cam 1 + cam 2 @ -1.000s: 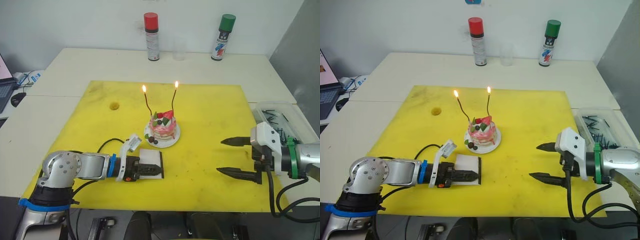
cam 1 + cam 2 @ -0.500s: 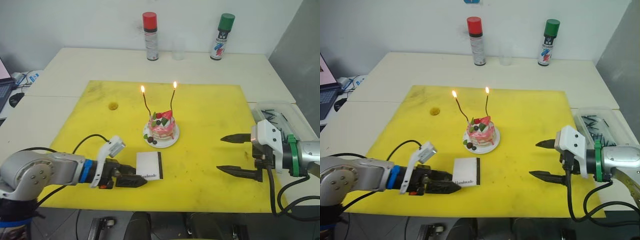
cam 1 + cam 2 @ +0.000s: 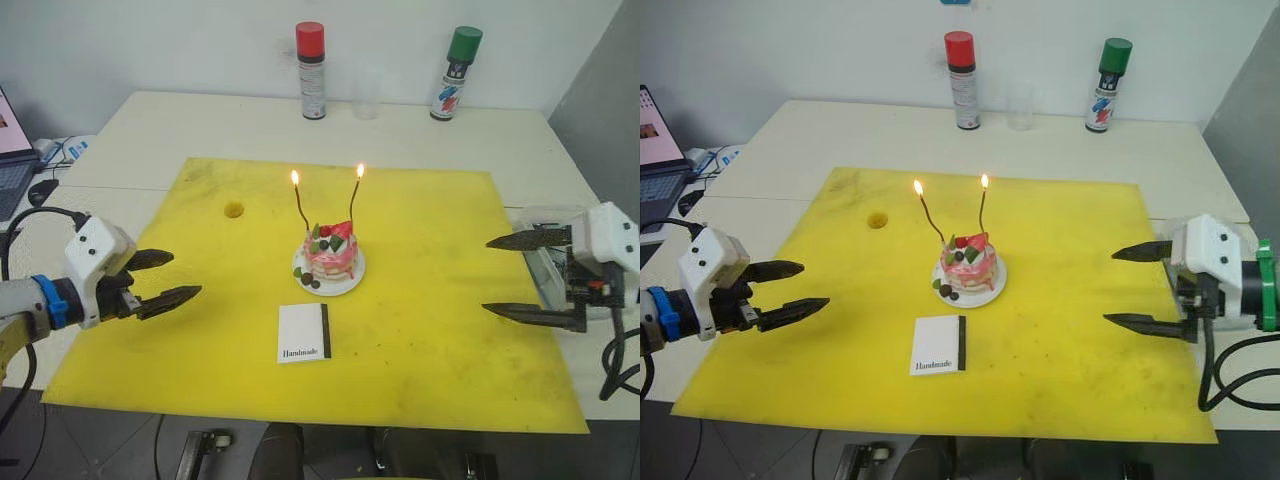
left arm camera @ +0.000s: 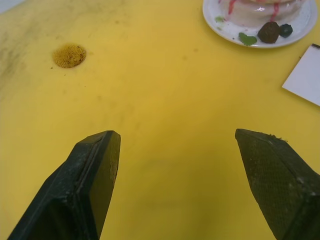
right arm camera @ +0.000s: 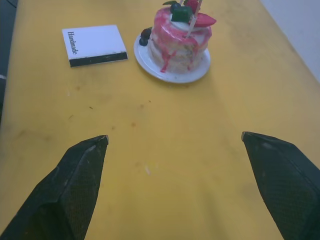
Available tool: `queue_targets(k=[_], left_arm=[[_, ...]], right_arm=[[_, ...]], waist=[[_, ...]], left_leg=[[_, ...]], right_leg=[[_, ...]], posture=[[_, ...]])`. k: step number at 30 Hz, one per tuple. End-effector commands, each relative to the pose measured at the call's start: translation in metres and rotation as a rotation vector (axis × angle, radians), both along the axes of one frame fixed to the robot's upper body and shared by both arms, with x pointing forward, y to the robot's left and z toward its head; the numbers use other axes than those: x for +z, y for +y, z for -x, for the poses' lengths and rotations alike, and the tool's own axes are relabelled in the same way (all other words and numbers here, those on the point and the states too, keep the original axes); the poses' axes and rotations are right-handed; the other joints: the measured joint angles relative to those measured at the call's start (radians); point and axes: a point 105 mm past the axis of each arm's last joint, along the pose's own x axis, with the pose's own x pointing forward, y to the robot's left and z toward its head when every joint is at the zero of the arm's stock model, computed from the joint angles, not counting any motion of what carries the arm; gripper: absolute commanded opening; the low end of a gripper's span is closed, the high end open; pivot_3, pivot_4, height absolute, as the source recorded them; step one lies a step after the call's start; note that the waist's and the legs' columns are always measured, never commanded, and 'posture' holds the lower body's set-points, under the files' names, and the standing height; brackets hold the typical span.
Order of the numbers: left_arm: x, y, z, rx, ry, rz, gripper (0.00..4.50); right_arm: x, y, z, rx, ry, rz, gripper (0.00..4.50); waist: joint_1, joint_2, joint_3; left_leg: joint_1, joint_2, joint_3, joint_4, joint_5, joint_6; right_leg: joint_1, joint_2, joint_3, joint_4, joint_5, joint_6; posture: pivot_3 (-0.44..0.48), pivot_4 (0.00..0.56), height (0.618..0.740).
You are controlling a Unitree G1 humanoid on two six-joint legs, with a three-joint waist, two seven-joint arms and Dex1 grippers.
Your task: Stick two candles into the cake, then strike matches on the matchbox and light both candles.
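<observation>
- Candles (image 3: pixel 300 202) stand upright in the cake (image 3: pixel 331 256), both with a small flame at the top, so we judge the task as practically finished.
- The cake sits on its small white plate (image 3: pixel 352 282) near the middle of the yellow mat (image 3: pixel 430 250); the matchbox (image 3: pixel 303 332) lies flat on the mat just in front of the plate, not touching it.
- Our left gripper (image 3: pixel 172 278) hovers over the left edge of the mat, well apart from the cake, with its fingers spread wide and nothing between them.
- Our right gripper (image 3: pixel 520 276) hovers at the right edge of the mat, also wide open and empty.
- We think the candles are very thin, light and easy to bend or break; if one must be touched, we would take it low, near the cake, gently and away from the flame.
- The cake looks soft, so we would move it only by the plate rim.
- The matchbox seems light and stiff; we would grip it by its long edges.
</observation>
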Motion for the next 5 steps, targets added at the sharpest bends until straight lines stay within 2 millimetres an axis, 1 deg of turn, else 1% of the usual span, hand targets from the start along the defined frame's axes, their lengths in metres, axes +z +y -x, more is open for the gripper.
queue_targets(k=[1, 5], left_arm=[[0.0125, 0.0058, 0.0029, -0.014, -0.051, -0.03, 4.08], [0.0136, 0.0007, 0.0016, -0.037, -0.058, 0.002, 4.08]], right_arm=[[0.0128, -0.0069, 0.0051, 0.014, -0.016, 0.025, 4.5], [0.0111, -0.0071, 0.0032, 0.025, -0.02, 0.031, 4.5]], waist=[[0.0, 0.0, 0.0], [-0.001, 0.0, 0.0]], left_leg=[[0.0, 0.0, 0.0, 0.0, 0.0, 0.0], [0.0, 0.001, 0.0, -0.001, 0.0, 0.0]], right_leg=[[0.0, 0.0, 0.0, 0.0, 0.0, 0.001], [-0.001, 0.001, -0.001, 0.001, 0.0, 0.001]], posture=[[0.0, 0.15, 0.733], [0.0, 0.15, 0.733]])
